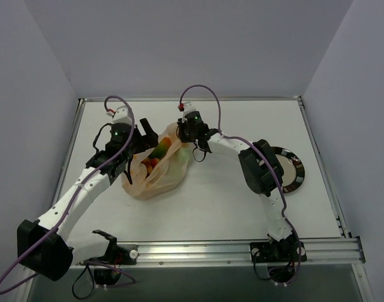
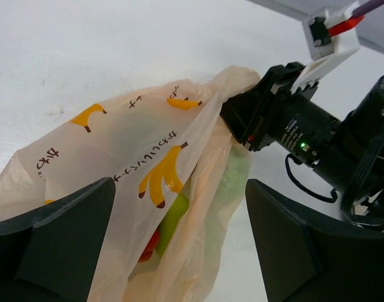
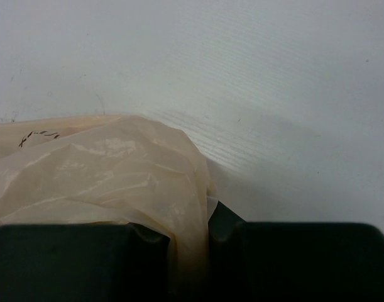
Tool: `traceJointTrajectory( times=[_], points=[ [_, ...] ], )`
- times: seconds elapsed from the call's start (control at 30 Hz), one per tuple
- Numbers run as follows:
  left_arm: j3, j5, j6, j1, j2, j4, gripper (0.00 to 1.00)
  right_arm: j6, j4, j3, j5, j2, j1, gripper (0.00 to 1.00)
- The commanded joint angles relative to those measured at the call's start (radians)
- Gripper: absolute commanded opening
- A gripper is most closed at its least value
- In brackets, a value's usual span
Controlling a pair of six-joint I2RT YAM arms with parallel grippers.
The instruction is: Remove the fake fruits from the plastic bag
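The peach-orange plastic bag (image 1: 157, 173) lies on the table between the arms, its mouth facing up and back. Inside it show a yellow-green fruit (image 1: 159, 151), a red one (image 1: 151, 163) and an orange one (image 1: 168, 143). My right gripper (image 1: 182, 134) is shut on the bag's far edge (image 3: 188, 226) and holds it up. My left gripper (image 1: 145, 134) is open and empty, just left of the bag's mouth. In the left wrist view the bag (image 2: 141, 182) hangs between my wide fingers (image 2: 60, 233), with green (image 2: 173, 217) and red (image 2: 149, 246) fruit showing through.
A dark-rimmed round plate (image 1: 290, 170) sits on the table at the right, beside the right arm's elbow. Raised metal rails edge the white table. The right arm's wrist and cable (image 2: 317, 138) hang close in front of the left gripper.
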Motion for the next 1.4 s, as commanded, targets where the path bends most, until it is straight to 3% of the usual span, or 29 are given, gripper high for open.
traceJointTrajectory(
  times=[0.0,0.23,0.37,0.4,0.47,0.57,0.67,0.7,0.87,0.97,1.03,1.2,1.33,1.37],
  points=[
    [0.086,0.056,0.036,0.0,0.07,-0.215,0.83,-0.01,0.011,0.005,-0.01,-0.079,-0.006,0.08],
    [0.097,-0.092,0.061,-0.002,0.173,-0.242,0.75,0.004,0.028,-0.001,-0.036,-0.09,-0.003,0.08],
    [0.098,-0.238,0.03,0.0,0.205,-0.159,0.39,-0.013,0.026,-0.021,-0.036,-0.105,-0.007,0.08],
    [0.094,-0.262,0.022,0.003,0.216,-0.142,0.14,-0.021,0.021,-0.024,-0.036,-0.107,-0.009,0.08],
    [0.086,-0.327,0.021,0.012,0.234,-0.076,0.03,-0.03,0.014,-0.029,-0.036,-0.107,-0.01,0.09],
    [0.079,-0.346,-0.013,0.064,0.291,-0.037,0.02,-0.041,-0.014,-0.038,-0.014,-0.114,-0.012,0.18],
    [0.039,-0.288,-0.054,0.099,0.302,0.035,0.02,-0.032,-0.054,-0.069,0.061,-0.159,-0.013,0.46],
    [0.031,-0.279,-0.062,0.099,0.295,0.05,0.02,-0.032,-0.074,-0.08,0.065,-0.179,-0.013,0.61],
    [-0.003,-0.219,-0.107,0.098,0.286,0.104,0.02,-0.003,-0.081,-0.19,0.191,-0.36,0.025,0.82],
    [-0.029,-0.182,-0.137,0.098,0.277,0.148,0.02,-0.013,-0.095,-0.231,0.319,-0.446,0.115,0.83],
    [-0.041,-0.174,-0.151,0.098,0.271,0.165,0.02,-0.003,-0.104,-0.247,0.369,-0.475,0.17,0.92],
    [-0.069,-0.193,-0.168,0.099,0.259,0.196,0.02,0.112,-0.098,-0.256,0.404,-0.403,0.275,1.0],
    [-0.064,-0.194,-0.163,0.099,0.259,0.205,0.02,0.139,-0.121,-0.207,0.43,-0.335,0.295,0.99],
    [-0.064,-0.2,-0.16,0.102,0.259,0.207,0.02,0.143,-0.133,-0.205,0.444,-0.334,0.298,0.92]
  ],
)
